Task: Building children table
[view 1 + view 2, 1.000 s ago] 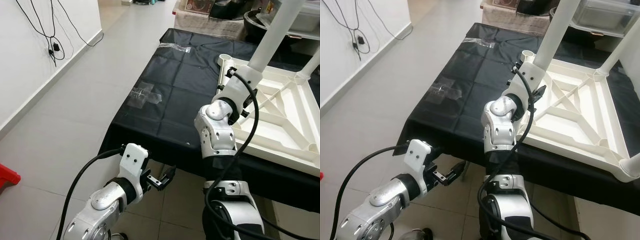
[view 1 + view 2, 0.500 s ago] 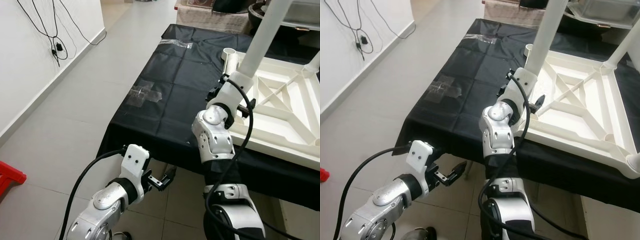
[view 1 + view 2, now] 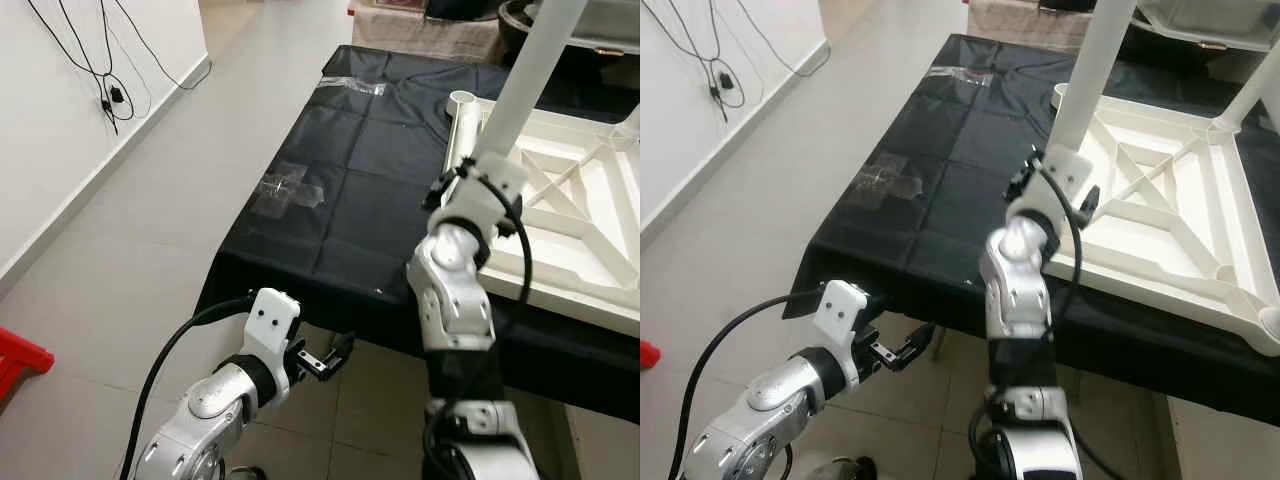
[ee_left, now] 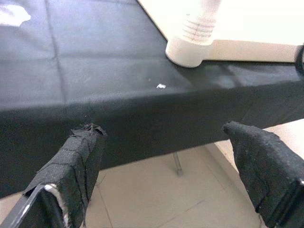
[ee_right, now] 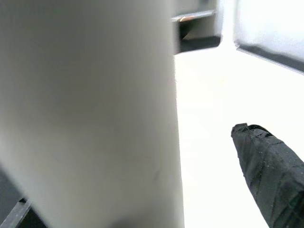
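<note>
Right gripper [image 3: 478, 172] is sitting against the white table leg [image 3: 525, 75]; grip state unclear, view blurred. Left gripper [image 4: 175, 156] is hanging open just off the black-covered table's near edge.

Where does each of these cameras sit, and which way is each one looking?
Left eye view: on the head, looking down at the black-covered table, the upturned white children's table and both silver arms.
Right eye view: its twin, same scene.
Left wrist view: along the left gripper, jaws open, toward the black table's edge.
Right wrist view: along the right gripper, close against the white table leg, one finger visible.
Shared: the leg also stands in both eye views.
</note>
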Tool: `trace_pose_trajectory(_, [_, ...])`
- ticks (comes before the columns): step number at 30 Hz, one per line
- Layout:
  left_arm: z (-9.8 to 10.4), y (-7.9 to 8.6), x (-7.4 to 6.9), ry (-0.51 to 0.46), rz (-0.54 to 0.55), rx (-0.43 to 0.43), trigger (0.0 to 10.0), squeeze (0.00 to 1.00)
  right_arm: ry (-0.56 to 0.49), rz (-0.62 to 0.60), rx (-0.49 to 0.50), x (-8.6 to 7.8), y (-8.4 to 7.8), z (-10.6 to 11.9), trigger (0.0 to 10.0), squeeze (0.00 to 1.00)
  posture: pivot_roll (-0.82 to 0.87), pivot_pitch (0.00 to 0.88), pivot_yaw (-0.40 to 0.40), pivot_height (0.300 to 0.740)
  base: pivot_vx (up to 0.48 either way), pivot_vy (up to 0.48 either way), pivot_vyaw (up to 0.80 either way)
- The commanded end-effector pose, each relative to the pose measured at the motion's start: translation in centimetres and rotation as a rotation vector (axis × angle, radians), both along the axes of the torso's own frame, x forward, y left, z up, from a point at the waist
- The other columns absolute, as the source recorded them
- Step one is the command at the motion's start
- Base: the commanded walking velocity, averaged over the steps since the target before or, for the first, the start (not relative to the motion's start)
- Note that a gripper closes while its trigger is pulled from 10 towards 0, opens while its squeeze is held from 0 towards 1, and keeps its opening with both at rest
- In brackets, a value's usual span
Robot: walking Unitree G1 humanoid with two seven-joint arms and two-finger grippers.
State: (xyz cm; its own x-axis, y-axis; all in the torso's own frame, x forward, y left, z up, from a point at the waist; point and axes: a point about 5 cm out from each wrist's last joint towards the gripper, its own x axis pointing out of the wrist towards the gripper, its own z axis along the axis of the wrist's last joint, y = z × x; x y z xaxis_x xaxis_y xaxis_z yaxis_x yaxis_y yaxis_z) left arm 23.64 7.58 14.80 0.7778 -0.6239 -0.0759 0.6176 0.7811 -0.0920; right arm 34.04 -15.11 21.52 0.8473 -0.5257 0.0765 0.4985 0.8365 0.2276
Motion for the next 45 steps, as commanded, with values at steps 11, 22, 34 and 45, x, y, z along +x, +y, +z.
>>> trace_pose_trajectory(11, [-0.8, -0.1, -0.1, 0.014, -0.013, 0.018, 10.0, 0.00, -0.064, 0.243, -0.061, -1.5, -1.8, -0.6, 10.0, 0.00, 0.19, 0.098, -0.035, 0.740, 0.000, 0.000, 0.00])
trace_pose_trajectory(22, [-0.7, -0.2, 0.0, 0.010, -0.014, 0.018, 10.0, 0.00, -0.108, 0.434, -0.128, 0.2, -5.4, 0.1, 10.0, 0.00, 0.20, 0.106, -0.042, 0.740, 0.000, 0.000, 0.00])
trace_pose_trajectory(34, [-0.7, -0.2, 0.0, 0.004, -0.013, 0.016, 10.0, 0.00, -0.086, 0.626, -0.143, 1.3, -6.5, -0.2, 10.0, 0.00, 0.20, 0.109, -0.047, 0.740, 0.000, 0.000, 0.00])
trace_pose_trajectory(45, [-0.6, -0.3, 0.0, 0.001, -0.014, 0.017, 10.0, 0.00, -0.063, 0.810, -0.152, 3.1, -7.8, 0.7, 10.0, 0.00, 0.21, 0.115, -0.046, 0.740, 0.000, 0.000, 0.00])
